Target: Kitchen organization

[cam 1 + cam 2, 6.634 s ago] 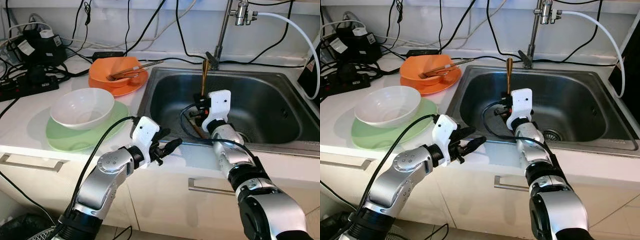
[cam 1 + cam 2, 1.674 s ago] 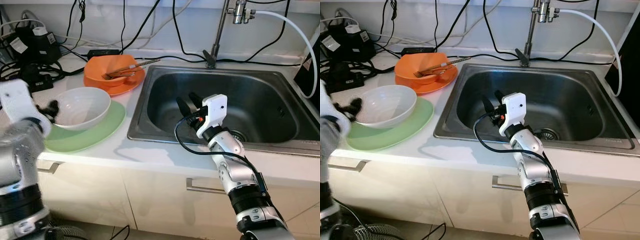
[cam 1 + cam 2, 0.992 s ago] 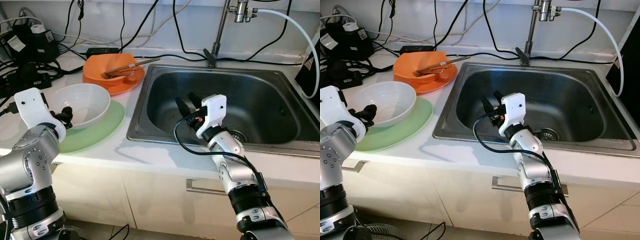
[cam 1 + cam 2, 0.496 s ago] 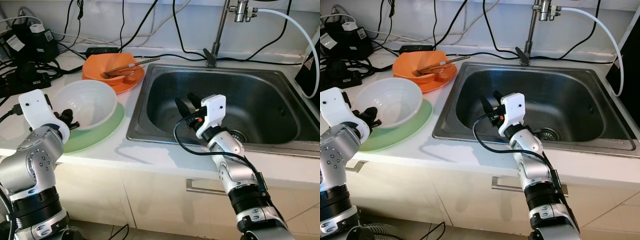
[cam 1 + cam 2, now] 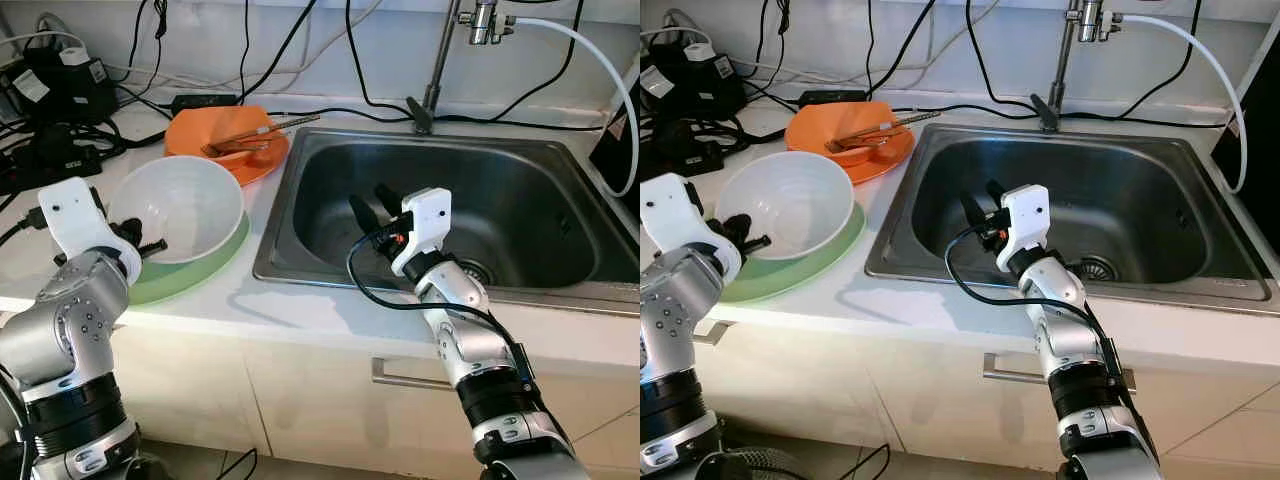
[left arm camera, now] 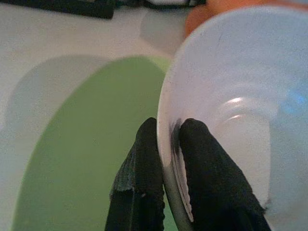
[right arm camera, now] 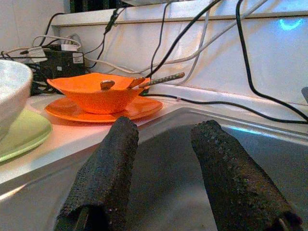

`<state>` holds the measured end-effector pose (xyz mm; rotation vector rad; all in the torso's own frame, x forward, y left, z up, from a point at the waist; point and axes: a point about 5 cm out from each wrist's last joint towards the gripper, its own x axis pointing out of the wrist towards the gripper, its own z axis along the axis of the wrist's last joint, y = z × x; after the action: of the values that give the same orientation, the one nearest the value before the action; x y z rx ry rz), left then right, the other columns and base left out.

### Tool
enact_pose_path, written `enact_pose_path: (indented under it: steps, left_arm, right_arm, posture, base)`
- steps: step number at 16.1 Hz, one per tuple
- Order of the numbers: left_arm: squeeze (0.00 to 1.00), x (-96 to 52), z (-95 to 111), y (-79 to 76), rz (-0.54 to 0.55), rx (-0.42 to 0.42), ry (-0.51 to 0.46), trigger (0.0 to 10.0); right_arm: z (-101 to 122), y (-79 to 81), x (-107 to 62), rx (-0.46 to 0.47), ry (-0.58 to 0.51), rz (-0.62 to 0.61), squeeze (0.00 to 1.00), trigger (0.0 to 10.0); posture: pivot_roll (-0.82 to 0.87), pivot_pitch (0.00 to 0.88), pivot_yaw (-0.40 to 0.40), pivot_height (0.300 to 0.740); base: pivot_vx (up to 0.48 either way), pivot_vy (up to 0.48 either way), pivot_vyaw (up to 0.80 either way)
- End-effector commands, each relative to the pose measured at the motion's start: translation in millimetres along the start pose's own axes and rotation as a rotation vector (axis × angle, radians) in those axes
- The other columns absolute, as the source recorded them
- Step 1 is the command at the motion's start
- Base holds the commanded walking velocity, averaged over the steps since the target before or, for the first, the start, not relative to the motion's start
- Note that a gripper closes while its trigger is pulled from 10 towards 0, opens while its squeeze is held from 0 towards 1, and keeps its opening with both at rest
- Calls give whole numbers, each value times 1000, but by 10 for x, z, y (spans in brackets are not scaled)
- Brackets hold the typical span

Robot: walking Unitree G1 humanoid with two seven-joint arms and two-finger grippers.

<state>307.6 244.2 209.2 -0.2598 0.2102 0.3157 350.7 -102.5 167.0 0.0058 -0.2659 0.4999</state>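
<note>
Countertop (image 5: 250,300) scene with sink (image 5: 560,160) at right. Left gripper (image 6: 166,144) is closed on the near rim of the white bowl (image 5: 185,205), one finger (image 6: 144,163) outside the wall and the other inside, as the left wrist view shows. The bowl is tilted, its far edge raised, over the green plate (image 5: 175,275), which lies flat on the counter left of the sink. Behind it sits an orange bowl (image 5: 235,130) on an orange plate (image 5: 250,168), with utensils (image 5: 262,133) lying across the bowl toward the sink. Right gripper (image 5: 372,207) hangs over the sink basin near its left wall, its two fingers (image 7: 108,163) spread apart with nothing between them. Faucet (image 5: 440,70) rises behind the sink; black cables (image 5: 60,110) crowd the counter's back left corner
</note>
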Motion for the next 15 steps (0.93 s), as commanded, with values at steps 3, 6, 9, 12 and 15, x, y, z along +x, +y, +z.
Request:
enact_pose_path:
  steps: [3, 6, 9, 12, 15]
  left_arm:
    - [0, -4, -10, -103, -10, 12, -20, 0]
    - [0, -28, 74, -175, -32, 9, -101, 0]
    - [0, -35, 116, -220, -59, 25, -144, 0]
    - [0, -76, 270, -265, -76, 30, -243, 0]
    - [0, -186, 487, -420, -174, 55, -415, 10000]
  right_arm:
    - [53, 5, 35, -12, -16, 15, 0, 10000]
    - [50, -22, 26, -14, -13, 4, 0, 10000]
    - [43, -21, 27, -12, -10, -1, 0, 10000]
    - [40, -24, 28, -10, -10, -6, 0, 10000]
    - [37, -27, 32, -7, -10, -11, 0, 10000]
  posture:
    - [115, 17, 20, 740]
    - [117, 23, 16, 740]
    - [117, 23, 17, 740]
    - [118, 26, 18, 740]
    - [120, 25, 19, 740]
  base:
    - [0, 0, 0]
    - [0, 0, 0]
    - [0, 0, 0]
    - [0, 0, 0]
    - [0, 0, 0]
